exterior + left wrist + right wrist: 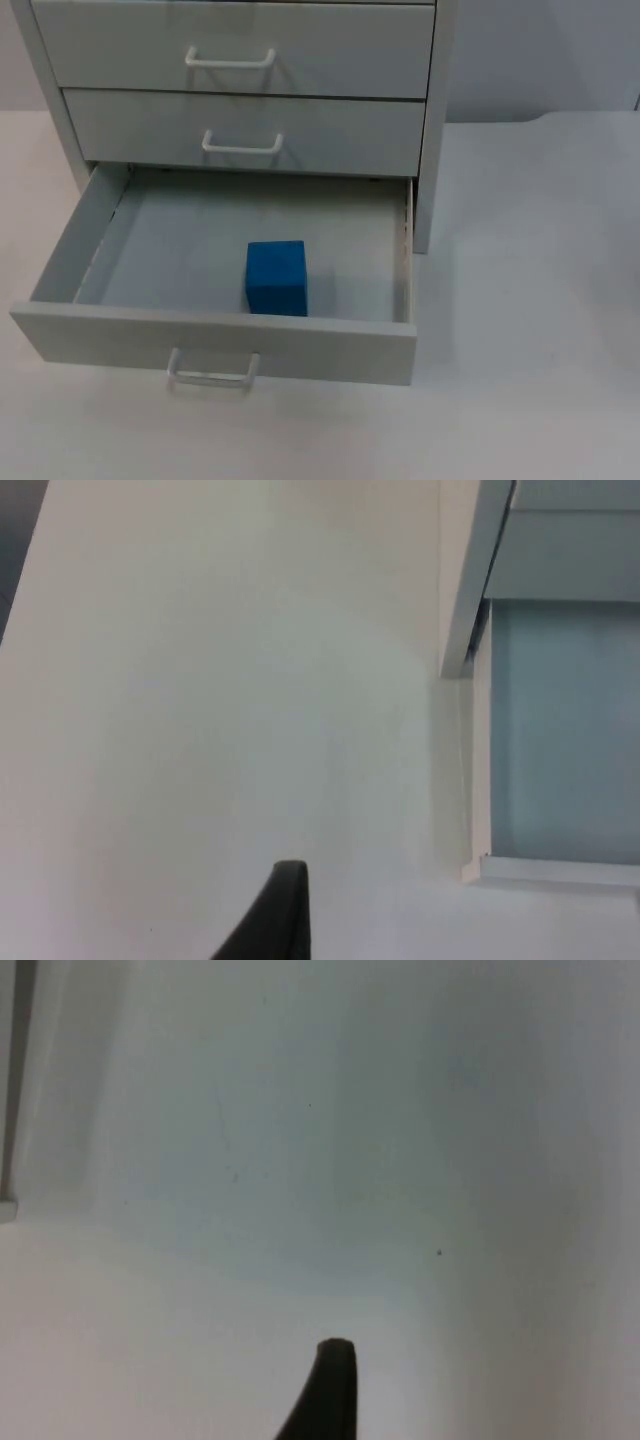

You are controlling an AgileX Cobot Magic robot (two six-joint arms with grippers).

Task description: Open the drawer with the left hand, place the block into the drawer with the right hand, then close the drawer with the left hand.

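The left gripper (285,920) hangs above bare white table top (220,680) just left of the open drawer's side wall, and the right gripper (330,1395) hangs over the table to the cabinet's right; whether either claw is spread or pressed together I cannot tell. Outward from them stands the pale grey three-drawer cabinet (430,120), its lowest drawer (215,342) pulled fully out toward the near side. Inside, near the front wall and a little right of centre, sits the small blue cube block (276,277) — likely light, rigid, easily pinched across flat faces. The drawer probably slides easily; its white bar handle (212,374) is the place to push or grip — closing remains.
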